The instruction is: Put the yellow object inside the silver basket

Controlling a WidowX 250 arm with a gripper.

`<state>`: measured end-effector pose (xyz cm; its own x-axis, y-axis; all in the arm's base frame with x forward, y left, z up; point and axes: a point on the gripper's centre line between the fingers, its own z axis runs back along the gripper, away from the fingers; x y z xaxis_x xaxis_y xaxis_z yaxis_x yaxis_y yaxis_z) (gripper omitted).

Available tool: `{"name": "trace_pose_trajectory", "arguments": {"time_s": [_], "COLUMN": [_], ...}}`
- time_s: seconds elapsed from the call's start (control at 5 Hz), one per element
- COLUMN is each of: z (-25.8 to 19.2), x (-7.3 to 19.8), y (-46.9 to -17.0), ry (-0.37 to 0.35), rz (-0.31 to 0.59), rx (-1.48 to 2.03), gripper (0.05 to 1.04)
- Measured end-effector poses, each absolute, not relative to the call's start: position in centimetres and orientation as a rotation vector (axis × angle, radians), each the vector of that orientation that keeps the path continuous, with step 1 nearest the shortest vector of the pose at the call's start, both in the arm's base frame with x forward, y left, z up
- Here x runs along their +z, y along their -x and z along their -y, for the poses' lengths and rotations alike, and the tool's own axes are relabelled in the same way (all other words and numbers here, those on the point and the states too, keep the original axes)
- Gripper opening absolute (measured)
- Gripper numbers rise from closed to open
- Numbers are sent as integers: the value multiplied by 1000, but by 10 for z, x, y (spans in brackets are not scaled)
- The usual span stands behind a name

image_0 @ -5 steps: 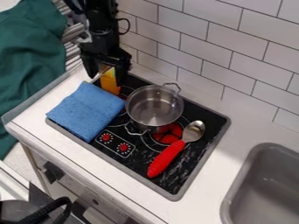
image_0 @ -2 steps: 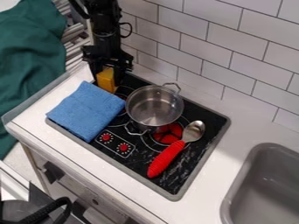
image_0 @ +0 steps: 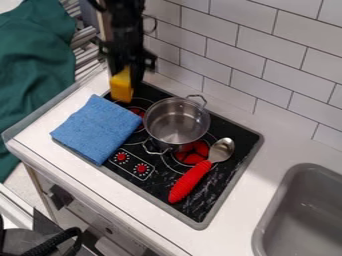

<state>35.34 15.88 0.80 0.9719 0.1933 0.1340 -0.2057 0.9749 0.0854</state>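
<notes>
While the yellow block (image_0: 121,89) was pinched between the 2 fingers of the gripper (image_0: 125,84), the pick-up looked to be the step in hand, with the carry and the release left to do. The block hung upright near the far left corner of the cooktop (image_0: 207,192), just beyond the blue cloth (image_0: 97,129); it seemed to be off the surface, though how high could not be told. The silver pot (image_0: 175,127), most likely the basket meant by the task, stood beside the cooktop's long far edge, its mouth open and 2 handles out at its sides. The spoon (image_0: 191,181) lay on the near side of the pot, towards the cooktop's right edge, out of the likely path. The next move called for more height first, enough to bring the block's lower end over the rim, then a short shift right until it was above the middle of the mouth. Only there did the fingers need to part. Too low a crossing could have knocked the rim or the far handle and tipped the pot or twisted the block loose.
</notes>
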Motion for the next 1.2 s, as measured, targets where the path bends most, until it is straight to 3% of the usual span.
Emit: {"name": "trace_pose_trajectory", "arguments": {"time_s": [0.2, 0.4, 0.8, 1.2], "z": [-135, -107, -58, -38], "x": [42, 49, 23, 1], "y": [-359, -354, -326, -326], "ry": [-131, -120, -22, 11], "rz": [190, 172, 61, 18], "rx": [142, 104, 141, 97], "gripper": [342, 256, 190, 177]}}
